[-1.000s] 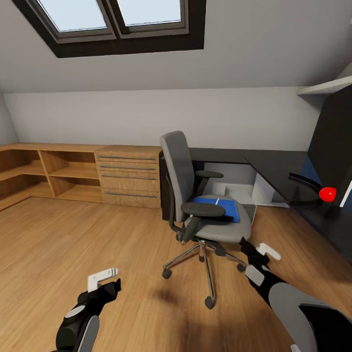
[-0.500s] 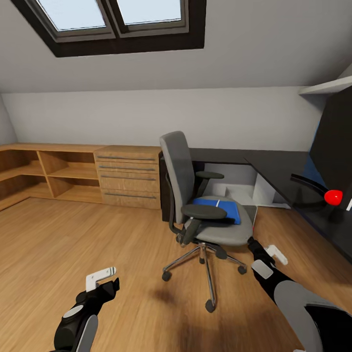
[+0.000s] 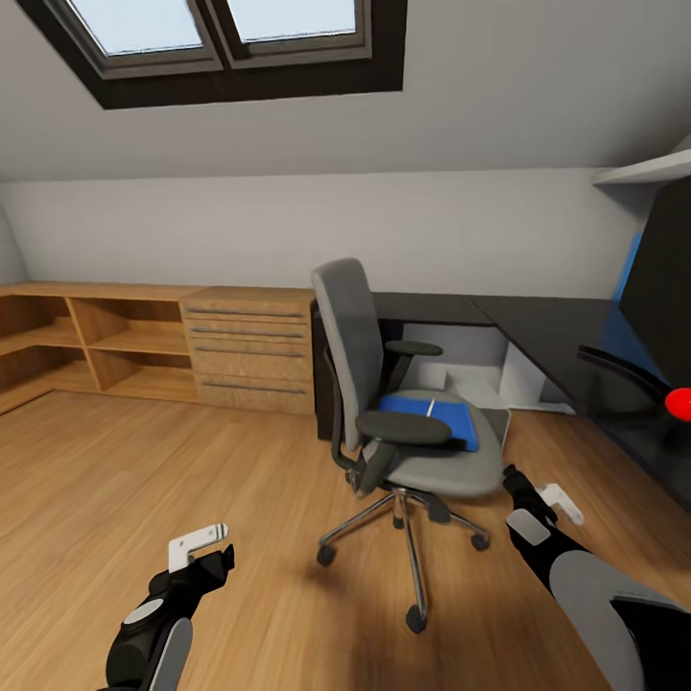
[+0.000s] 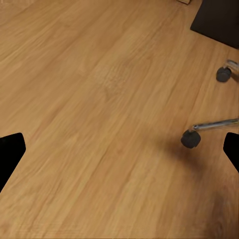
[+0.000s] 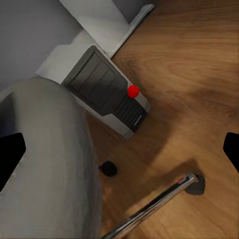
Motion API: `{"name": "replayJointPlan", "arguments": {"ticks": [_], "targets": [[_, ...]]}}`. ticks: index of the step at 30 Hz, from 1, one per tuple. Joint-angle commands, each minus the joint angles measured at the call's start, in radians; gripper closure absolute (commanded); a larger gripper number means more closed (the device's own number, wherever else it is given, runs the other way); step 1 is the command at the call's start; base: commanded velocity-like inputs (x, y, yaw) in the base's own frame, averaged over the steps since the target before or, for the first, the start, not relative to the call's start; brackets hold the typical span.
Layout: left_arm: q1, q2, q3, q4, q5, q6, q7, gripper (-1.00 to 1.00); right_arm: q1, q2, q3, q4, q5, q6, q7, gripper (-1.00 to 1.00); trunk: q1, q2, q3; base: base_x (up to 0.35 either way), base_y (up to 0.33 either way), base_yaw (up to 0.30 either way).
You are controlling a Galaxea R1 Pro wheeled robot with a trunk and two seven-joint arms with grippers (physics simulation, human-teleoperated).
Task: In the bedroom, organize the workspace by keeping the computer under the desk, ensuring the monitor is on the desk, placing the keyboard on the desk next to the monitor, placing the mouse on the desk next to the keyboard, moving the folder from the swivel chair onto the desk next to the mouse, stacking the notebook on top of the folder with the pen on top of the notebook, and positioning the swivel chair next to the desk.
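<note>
Head view — folder (image 3: 428,418) on swivel chair (image 3: 413,422); both grippers' jaws apart, empty.

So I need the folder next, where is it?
In the head view, the blue folder lies flat on the swivel chair seat, between the armrests, beside the black desk.

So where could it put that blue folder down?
The black desk top is bare from the corner behind the chair to the monitor. The folder covers most of the seat, and the computer sits under the desk.
</note>
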Motion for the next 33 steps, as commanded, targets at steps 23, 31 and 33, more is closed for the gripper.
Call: {"name": "replayJointPlan", "arguments": {"ticks": [23,31,33], "targets": [[-0.001,0.0,0.0,0.002,0.01,0.008,0.008,-1.0,0.0,-0.074,-0.019,0.002,-0.033,-0.001,-0.004,-1.0,0.0,0.0,-0.001,0.138,0.0,0.0],[-0.001,0.0,0.001,0.002,0.01,0.008,0.007,-1.0,0.0,-0.111,-0.026,0.0,-0.106,0.083,0.002,-1.0,0.0,0.0,-0.001,0.144,0.0,0.0],[-0.001,0.0,0.001,0.002,0.01,0.008,0.006,-1.0,0.0,-0.113,-0.026,-0.001,-0.109,0.092,0.002,-1.0,0.0,0.0,-0.001,0.095,0.0,0.0]]}}
